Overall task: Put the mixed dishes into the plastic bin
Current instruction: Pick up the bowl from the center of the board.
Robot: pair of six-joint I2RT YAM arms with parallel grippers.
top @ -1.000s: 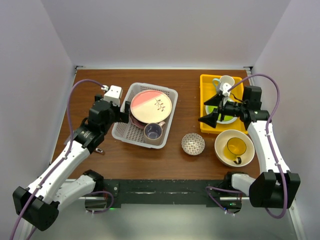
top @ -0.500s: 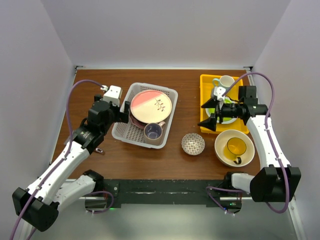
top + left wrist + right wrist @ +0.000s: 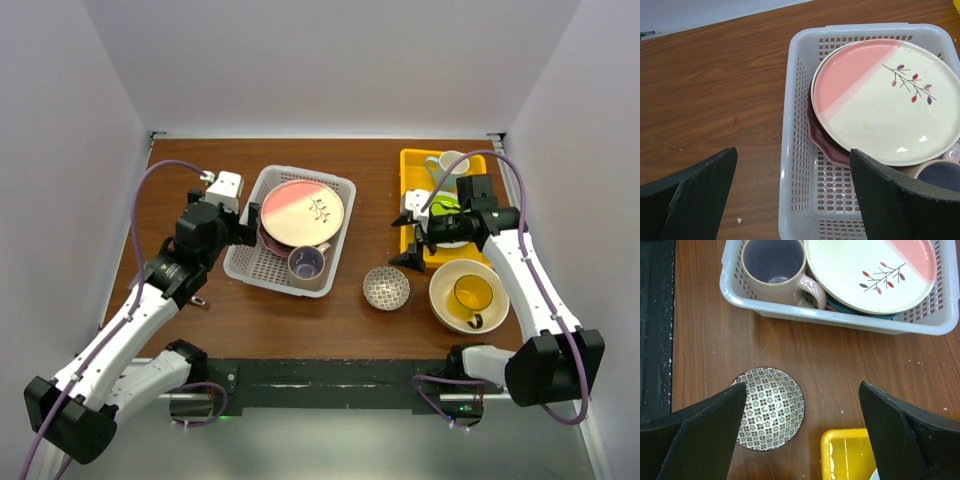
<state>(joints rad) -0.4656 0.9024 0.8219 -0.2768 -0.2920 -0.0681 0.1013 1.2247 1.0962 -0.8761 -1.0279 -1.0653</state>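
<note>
Bin [image 3: 243, 258] left of table centre, long axis running far edge to near edge, slightly slanted. Pink-and-cream plate [image 3: 302, 210] flat on the stack inside, beige mug [image 3: 306, 263] upright at bin's near end. Right gripper [image 3: 407, 240] spread wide just beside small patterned bowl [image 3: 386, 288], probably lining up on it. Left gripper [image 3: 250, 222] spread too, parked at bin's left wall, likely out of the way.

A brown wood-grain desk [image 3: 330, 315] forms the floor of a white-walled enclosure [image 3: 330, 60]. A flat yellow tray [image 3: 413, 172] lies on its far right part, and a black strip [image 3: 330, 381] runs along the near edge. A small reddish speck [image 3: 735, 120] marks the wood.
</note>
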